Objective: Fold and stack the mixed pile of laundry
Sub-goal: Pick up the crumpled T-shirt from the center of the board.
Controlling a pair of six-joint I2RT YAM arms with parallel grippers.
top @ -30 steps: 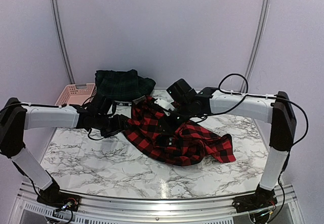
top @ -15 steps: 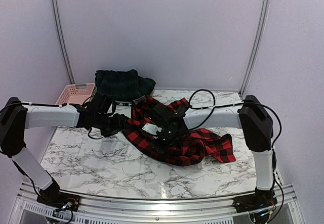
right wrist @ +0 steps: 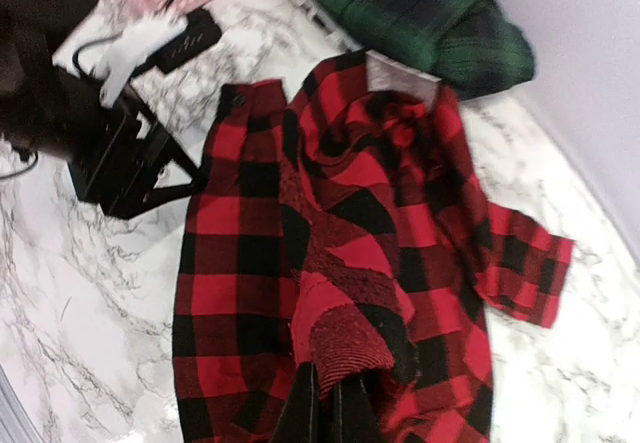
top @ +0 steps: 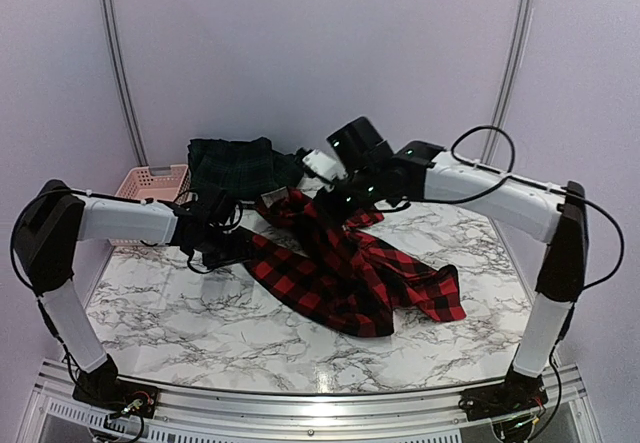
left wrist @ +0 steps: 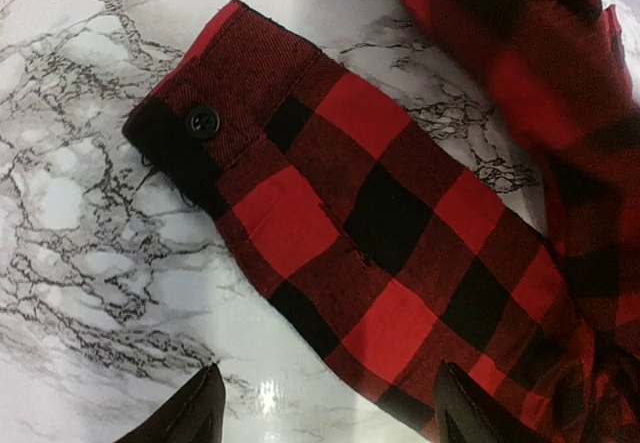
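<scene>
The shirt (top: 340, 273) sprawls across the middle of the table (top: 200, 313), with the green piece (top: 235, 166) heaped at the table's back edge. The right gripper (right wrist: 322, 403) has just pinched a shirt fold and raised it toward the table's back, probably to spread it out. The left gripper (left wrist: 325, 418) hangs wide over the cuff (left wrist: 200, 123).

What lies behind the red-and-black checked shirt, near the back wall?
A bunched dark green plaid garment lies behind the red-and-black checked shirt, with a pink perforated plastic basket to its left. Whatever the green garment covers, and the basket's inside, cannot be seen.
</scene>
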